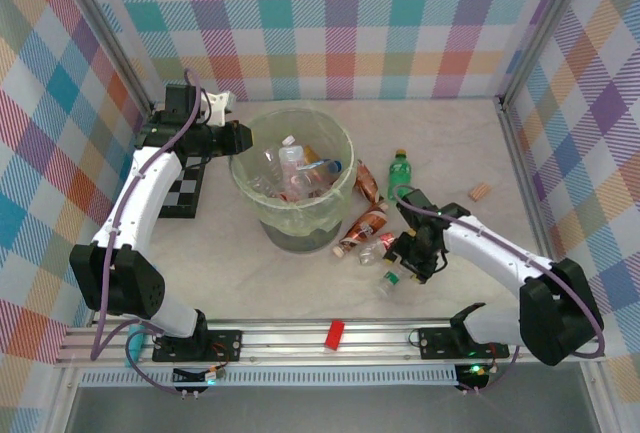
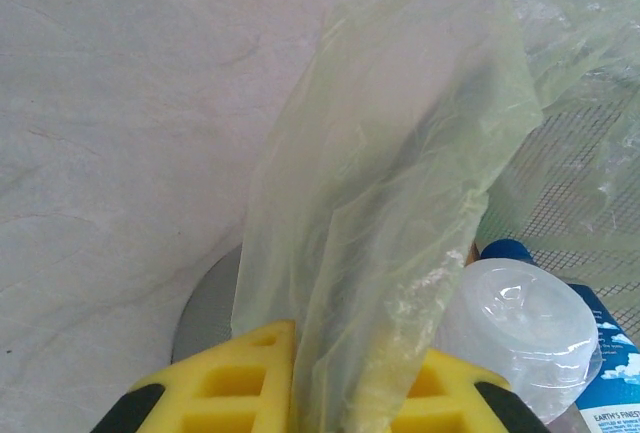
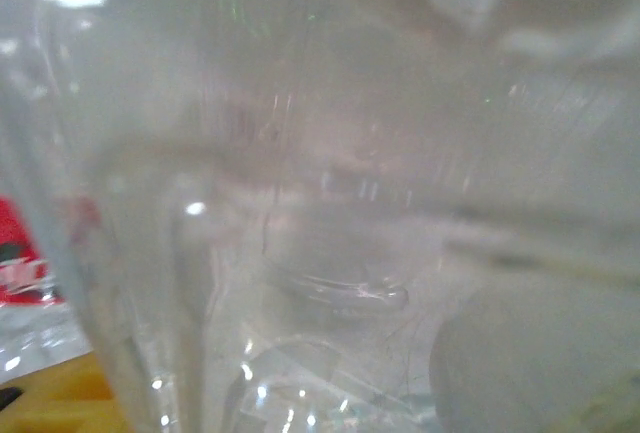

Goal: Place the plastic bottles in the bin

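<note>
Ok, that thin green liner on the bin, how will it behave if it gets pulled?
Probably floppy: the liner drapes in soft creased folds, pinched in the left gripper. Likely very light and tear-prone, since it looks thin and see-through. A tug would probably slide it over the bin, weighted by bottles, rather than move the bin.

Lab robot cell, plaid walls [image 1: 340,23]
</note>
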`<state>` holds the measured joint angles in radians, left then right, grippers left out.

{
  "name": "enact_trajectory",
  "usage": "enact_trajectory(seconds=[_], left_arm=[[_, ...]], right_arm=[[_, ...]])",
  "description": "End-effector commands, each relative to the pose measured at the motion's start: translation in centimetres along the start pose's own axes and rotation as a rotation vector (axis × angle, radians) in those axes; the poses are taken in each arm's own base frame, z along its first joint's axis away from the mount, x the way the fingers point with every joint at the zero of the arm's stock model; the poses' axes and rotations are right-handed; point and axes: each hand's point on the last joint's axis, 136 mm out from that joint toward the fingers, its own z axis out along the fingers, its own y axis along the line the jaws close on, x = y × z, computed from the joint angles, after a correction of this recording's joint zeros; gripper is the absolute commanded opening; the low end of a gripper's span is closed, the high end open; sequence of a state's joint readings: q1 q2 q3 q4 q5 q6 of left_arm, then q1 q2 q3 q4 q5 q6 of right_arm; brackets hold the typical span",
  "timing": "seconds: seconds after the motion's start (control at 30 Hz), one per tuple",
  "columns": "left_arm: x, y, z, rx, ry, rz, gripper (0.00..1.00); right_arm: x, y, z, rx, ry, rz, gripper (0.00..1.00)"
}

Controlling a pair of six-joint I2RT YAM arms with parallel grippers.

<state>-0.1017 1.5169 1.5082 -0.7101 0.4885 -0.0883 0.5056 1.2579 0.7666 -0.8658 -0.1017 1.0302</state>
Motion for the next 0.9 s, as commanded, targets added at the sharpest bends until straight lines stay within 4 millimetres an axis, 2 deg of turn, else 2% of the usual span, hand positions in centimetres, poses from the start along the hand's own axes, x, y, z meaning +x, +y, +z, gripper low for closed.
enact_trajectory(seconds=[0.0,0.13,0.33,0.5,0.57,0.73,0.87], left_arm=[[2.4,1.9,1.3,-0.046,0.103,-0.069,0.15],[2.4,1.9,1.2,-0.044,0.102,-0.069,0.15],[2.4,1.6,1.1,-0.038,0.097,-0.067,0.15],[2.3,1.6,0.9,-0.040,0.093,-0.066,0.15],[2.2,1.6,0.8,-0.044,0.088,-0.063,0.15],[2.3,1.6,0.9,-0.038,0.094,-0.066,0.15],[2.3,1.6,1.0,-0.039,0.093,-0.066,0.15]], right_arm=[[-1.4,1.0,-3.7,-0.029,-0.077,-0.058,0.56],[-3.1,3.2,-8.1,-0.095,-0.162,-0.118,0.53],[-5.7,7.5,-16.4,-0.190,-0.363,-0.269,0.48],[-7.2,12.2,-22.8,-0.318,-0.504,-0.377,0.46],[-7.6,14.1,-24.6,-0.377,-0.538,-0.411,0.45],[-6.9,20.2,-28.5,-0.585,-0.528,-0.507,0.43],[-5.3,24.7,-31.1,-0.683,-0.549,-0.606,0.43]])
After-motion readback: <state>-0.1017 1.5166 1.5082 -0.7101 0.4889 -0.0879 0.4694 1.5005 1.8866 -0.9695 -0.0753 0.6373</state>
